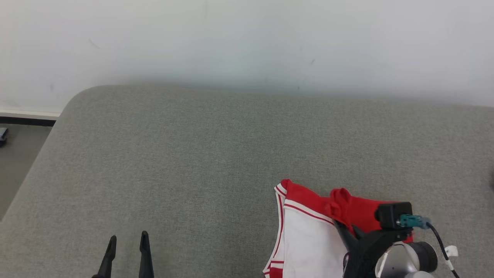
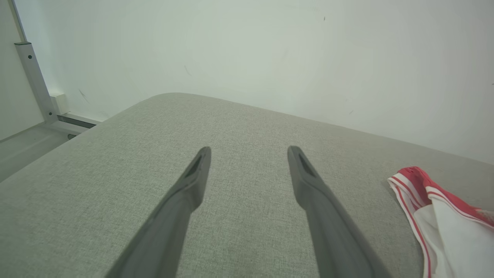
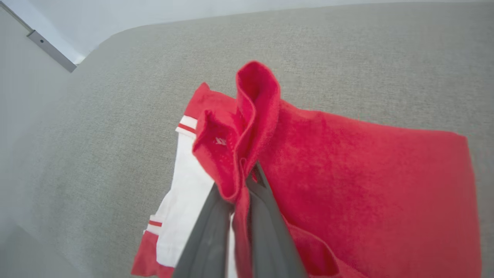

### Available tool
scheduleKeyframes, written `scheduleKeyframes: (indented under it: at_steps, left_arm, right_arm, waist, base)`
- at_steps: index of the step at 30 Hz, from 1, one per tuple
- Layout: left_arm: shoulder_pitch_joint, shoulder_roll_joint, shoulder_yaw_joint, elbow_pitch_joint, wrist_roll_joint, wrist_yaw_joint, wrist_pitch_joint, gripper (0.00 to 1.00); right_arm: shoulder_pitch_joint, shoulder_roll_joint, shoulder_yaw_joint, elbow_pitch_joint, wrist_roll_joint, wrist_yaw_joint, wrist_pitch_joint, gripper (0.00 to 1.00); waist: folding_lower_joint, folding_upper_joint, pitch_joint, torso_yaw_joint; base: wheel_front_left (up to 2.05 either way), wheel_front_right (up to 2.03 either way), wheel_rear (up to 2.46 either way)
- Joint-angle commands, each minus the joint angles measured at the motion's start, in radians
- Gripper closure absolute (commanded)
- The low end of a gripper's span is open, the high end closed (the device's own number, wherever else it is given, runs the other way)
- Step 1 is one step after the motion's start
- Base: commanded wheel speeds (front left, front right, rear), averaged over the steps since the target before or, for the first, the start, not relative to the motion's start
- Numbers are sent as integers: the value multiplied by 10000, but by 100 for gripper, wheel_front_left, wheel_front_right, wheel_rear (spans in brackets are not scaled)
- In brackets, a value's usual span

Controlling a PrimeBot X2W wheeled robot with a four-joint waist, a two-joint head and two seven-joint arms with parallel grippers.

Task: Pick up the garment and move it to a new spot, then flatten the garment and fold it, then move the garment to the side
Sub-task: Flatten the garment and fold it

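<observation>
Red fold of the garment (image 3: 347, 173) tight inside the right claw (image 3: 245, 179).

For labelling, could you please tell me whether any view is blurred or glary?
Head view: even light, no glare. Left wrist view: cushion weave sharp, left hand stretched by the wide lens. Right wrist view: garment in the right hand slightly blurred, left edge hazy.

Bare grey cushion (image 1: 216, 154) ahead and left, open to any approach; shut off behind by the wall (image 1: 247, 38) (flush along the far edge), at lower right by the bunched garment (image 1: 308, 239).
</observation>
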Motion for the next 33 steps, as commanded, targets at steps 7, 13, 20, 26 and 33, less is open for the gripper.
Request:
scheduleKeyframes:
  at_steps: [7,13,20,26,33]
  left_arm:
    - [232,-14,-17,-42,26,61,-25,0]
    - [269,-12,-117,22,13,43,-25,0]
    - [210,-12,-113,64,-30,65,-25,0]
    - [238,-12,71,-59,39,96,-26,0]
    - [301,-11,222,-213,67,177,-25,0]
  right_arm:
    - [-968,191,979,1146,368,-1,-380,100]
    - [-1707,246,1260,2411,523,-1,-687,100]
    - [-2112,253,1546,3346,922,-1,-1124,0]
    - [-2315,243,1836,3167,1181,-1,-1807,0]
    - [-1907,-80,1422,2372,560,-1,-2553,0]
  waist:
    - [0,0,-196,449]
    - [0,0,-211,829]
    - [0,0,-152,1043]
    - [0,0,-139,874]
    - [0,0,-129,307]
  base:
    - [0,0,0]
    - [0,0,0]
    - [0,0,0]
    - [0,0,0]
    - [0,0,0]
